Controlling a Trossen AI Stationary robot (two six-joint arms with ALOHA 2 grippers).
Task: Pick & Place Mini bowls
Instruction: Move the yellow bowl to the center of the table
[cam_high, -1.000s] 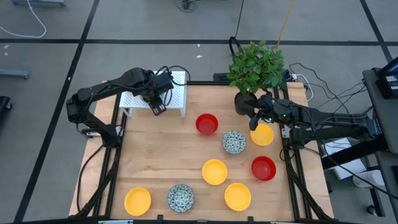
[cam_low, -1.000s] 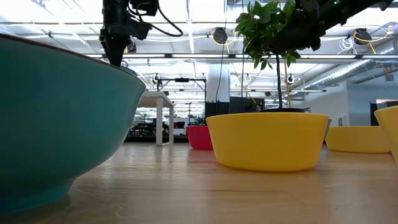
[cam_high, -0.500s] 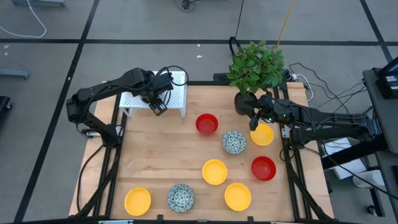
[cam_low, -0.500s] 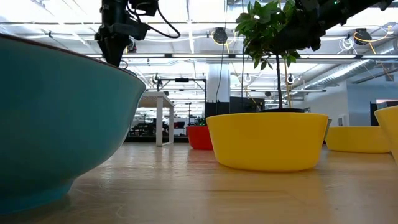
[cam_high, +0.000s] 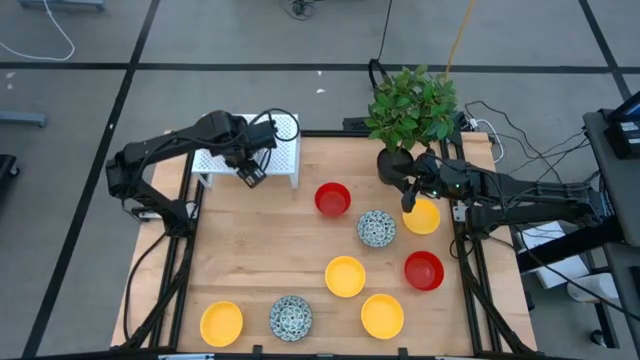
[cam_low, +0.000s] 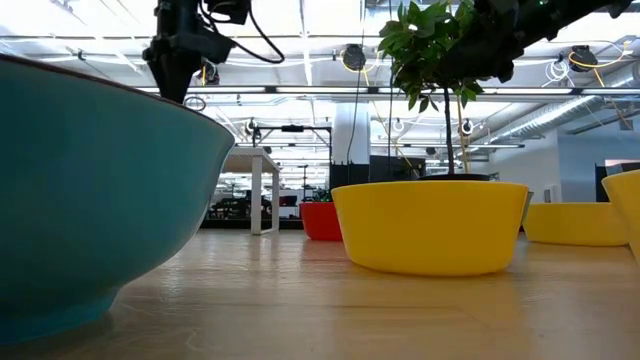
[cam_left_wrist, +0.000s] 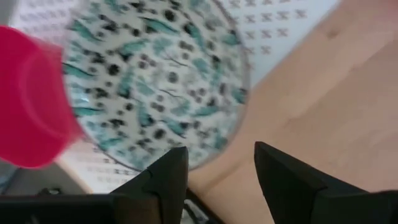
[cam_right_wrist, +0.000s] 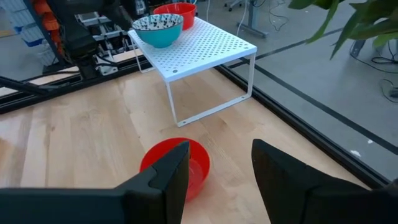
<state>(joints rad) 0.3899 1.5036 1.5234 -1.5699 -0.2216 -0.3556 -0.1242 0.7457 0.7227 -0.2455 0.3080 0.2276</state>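
Nearest the front edge of the surface (cam_high: 250, 270), one yellow bowl (cam_high: 221, 323), one speckled bowl (cam_high: 291, 317) and a second yellow bowl (cam_high: 382, 315) stand apart from each other. Behind them sit a third yellow bowl (cam_high: 345, 276) and a red bowl (cam_high: 424, 270). Further back are a second speckled bowl (cam_high: 377, 228), a red bowl (cam_high: 333, 199) and a fourth yellow bowl (cam_high: 423, 217).

The right gripper (cam_high: 408, 196) hangs at the far rim of that fourth yellow bowl, beside the black plant pot (cam_high: 392, 163). Its jaws stand apart and carry nothing. Risk: a descent from here may catch the bowl's rim and tip or slide it. A swing toward the pot may foul the plant's foliage.

At the far left, the white perforated shelf (cam_right_wrist: 199, 50) carries a speckled bowl (cam_right_wrist: 158, 29) and a red bowl (cam_right_wrist: 177, 13), just beside each other. The speckled one stands near the shelf's front edge. The left gripper (cam_high: 249, 172) hovers at that edge. Its jaws are apart and grip nothing, with the bowl's rim (cam_left_wrist: 155, 81) close ahead of them. Risk: a careless withdrawal may clip that rim. Judged from its position, the bowl could then drop off the shelf onto the surface.
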